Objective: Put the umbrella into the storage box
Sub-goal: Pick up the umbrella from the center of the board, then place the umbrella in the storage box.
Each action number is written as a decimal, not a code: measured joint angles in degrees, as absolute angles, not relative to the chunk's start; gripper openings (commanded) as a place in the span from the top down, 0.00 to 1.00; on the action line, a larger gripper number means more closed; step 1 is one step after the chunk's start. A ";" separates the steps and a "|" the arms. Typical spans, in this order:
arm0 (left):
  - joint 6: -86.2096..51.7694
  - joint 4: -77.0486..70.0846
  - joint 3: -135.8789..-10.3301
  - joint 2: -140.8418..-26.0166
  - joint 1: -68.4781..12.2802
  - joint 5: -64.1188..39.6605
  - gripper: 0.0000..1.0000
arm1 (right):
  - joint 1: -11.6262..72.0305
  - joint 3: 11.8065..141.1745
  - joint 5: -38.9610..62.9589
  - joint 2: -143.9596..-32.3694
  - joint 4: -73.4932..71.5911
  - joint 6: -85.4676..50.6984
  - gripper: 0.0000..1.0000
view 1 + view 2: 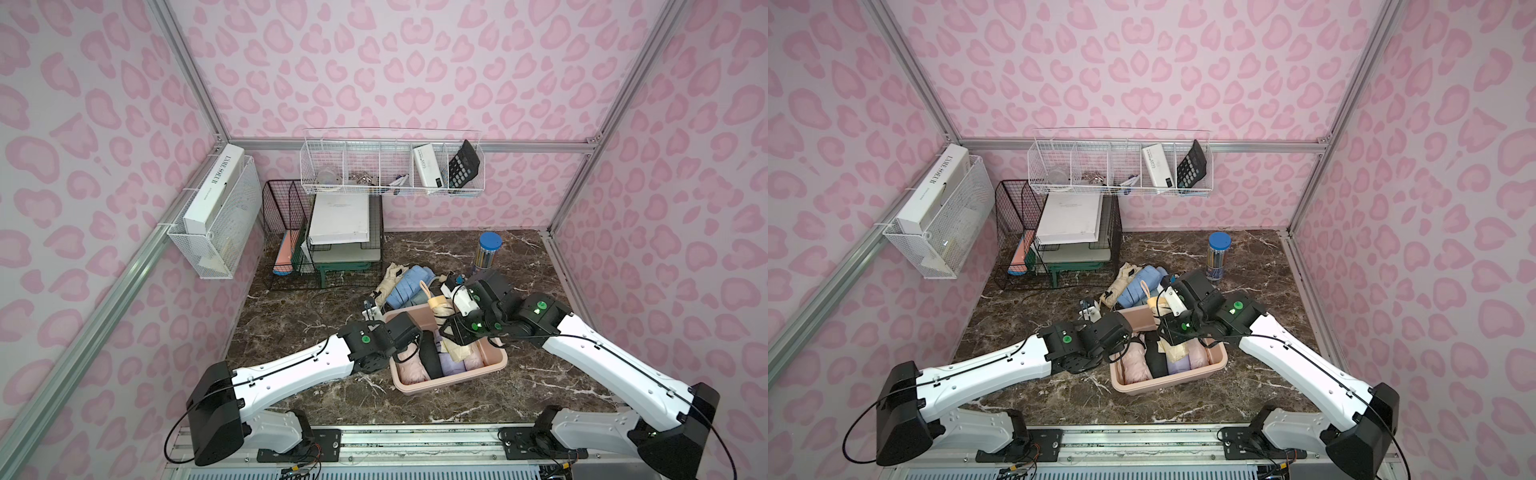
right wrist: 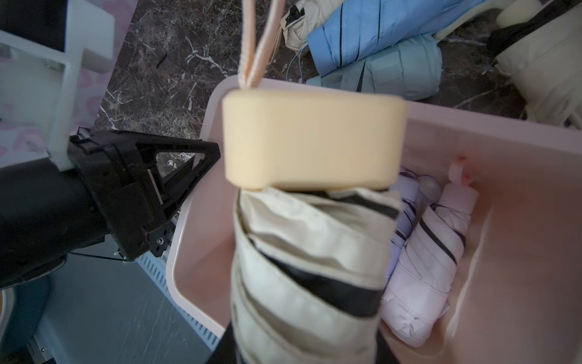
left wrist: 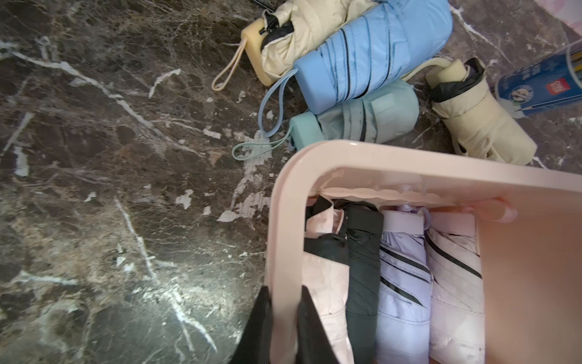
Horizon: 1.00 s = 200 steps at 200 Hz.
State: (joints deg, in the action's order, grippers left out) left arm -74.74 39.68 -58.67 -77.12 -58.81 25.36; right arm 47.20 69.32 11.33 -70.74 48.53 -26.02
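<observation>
my left gripper [image 3: 285, 294] pinches the box [image 3: 409, 170] rim to steady it; my right gripper [image 2: 304, 349] clamps the cream umbrella [image 2: 311, 252] handle-up over the box, ready for lowering.

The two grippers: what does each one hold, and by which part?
The right gripper holds the cream folded fabric umbrella by its canopy, not its yellow handle. The left gripper pinches the rim of the pale pink plastic storage box.

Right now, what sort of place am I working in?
Likely a mock office desk in a test booth: pink patterned wall panels, a white wire wall basket holding a black calculator, and a black wire file rack.
</observation>
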 measured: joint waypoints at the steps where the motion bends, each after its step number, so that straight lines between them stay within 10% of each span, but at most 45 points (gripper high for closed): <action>1: -74.76 39.53 -58.67 -77.19 -58.83 25.34 0.75 | 47.20 69.30 11.35 -70.76 48.53 -26.06 1.00; 83: -74.26 41.08 -56.36 -69.12 -58.96 25.04 0.17 | 49.21 66.85 14.98 -71.88 44.75 -28.58 1.00; 200: -56.62 46.70 -64.10 -64.82 -47.79 24.88 0.13 | 49.91 63.77 12.62 -77.25 41.41 -30.52 1.00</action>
State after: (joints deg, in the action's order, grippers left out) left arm -56.62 46.70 -64.10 -64.82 -47.79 24.88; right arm 49.91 63.77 12.62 -77.25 41.41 -30.52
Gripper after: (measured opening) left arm 0.873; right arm 0.323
